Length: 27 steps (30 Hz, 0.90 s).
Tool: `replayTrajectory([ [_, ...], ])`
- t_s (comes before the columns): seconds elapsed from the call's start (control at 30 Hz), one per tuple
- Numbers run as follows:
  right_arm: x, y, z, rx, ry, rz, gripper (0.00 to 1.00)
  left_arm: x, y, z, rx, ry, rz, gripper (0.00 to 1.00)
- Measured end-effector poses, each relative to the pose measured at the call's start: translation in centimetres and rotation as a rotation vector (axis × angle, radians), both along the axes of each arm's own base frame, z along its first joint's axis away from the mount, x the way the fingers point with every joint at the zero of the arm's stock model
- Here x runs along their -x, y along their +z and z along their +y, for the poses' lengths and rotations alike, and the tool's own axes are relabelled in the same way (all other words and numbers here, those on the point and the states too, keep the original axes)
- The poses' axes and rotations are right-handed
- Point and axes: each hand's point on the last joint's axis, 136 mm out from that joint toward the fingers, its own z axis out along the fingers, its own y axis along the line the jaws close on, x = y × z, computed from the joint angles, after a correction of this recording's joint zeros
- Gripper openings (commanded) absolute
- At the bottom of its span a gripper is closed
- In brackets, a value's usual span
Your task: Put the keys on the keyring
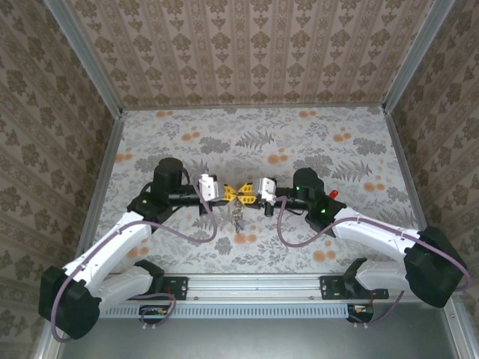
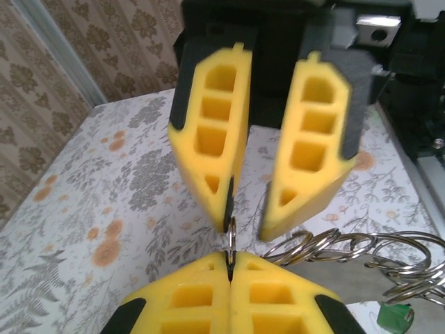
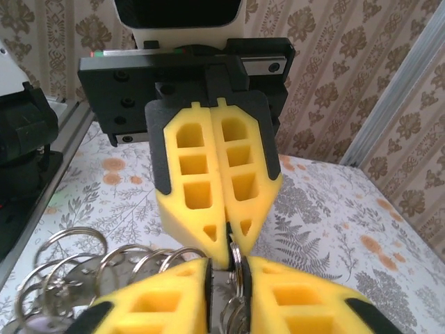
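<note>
Keyring (image 2: 230, 243) pinched edge-on in left claw (image 2: 229, 270), jaws together, lower centre of frame. Right claw (image 2: 247, 228) spread apart, just above.

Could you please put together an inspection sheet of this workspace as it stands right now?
Surface: floral tabletop, no spills seen.
Job's things: keyring held edge-on where the tool tips meet; linked silver rings and a green key head trail beside it.
Clutter: one small red item on the table's right half, too small to identify.
Tools: left tool shut on the keyring; right tool facing it, jaws slightly apart.
Cables: purple cables loop over the tabletop on both sides.
Surroundings: patterned walls, metal corner posts, rail at the near edge.
</note>
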Motion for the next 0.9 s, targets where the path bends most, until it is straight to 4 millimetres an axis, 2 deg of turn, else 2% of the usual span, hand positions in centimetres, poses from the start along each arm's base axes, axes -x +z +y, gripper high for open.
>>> replayTrajectory([
  [0.2, 0.8, 0.4, -1.4, 0.058, -0.021, -0.071, 0.41, 0.3, -0.4, 0.4, -0.061, 0.015, -0.138, 0.0],
  [0.37, 1.1, -0.7, -2.3, 0.132, -0.04, -0.077, 0.45, 1.0, -2.2, -0.1, -0.206, -0.017, -0.305, 0.0],
  [0.47, 1.2, -0.6, -2.7, 0.136, -0.054, -0.083, 0.47, 1.0, -2.8, -0.2, -0.267, -0.031, -0.403, 0.0],
  [0.6, 1.2, -0.7, -3.2, 0.137, -0.074, -0.088, 0.46, 0.7, -3.1, 0.0, -0.317, -0.04, -0.486, 0.0],
  [0.9, 1.1, -1.9, -3.6, 0.17, -0.084, -0.079, 0.36, 0.7, -2.6, -0.2, -0.328, -0.062, -0.565, 0.0],
])
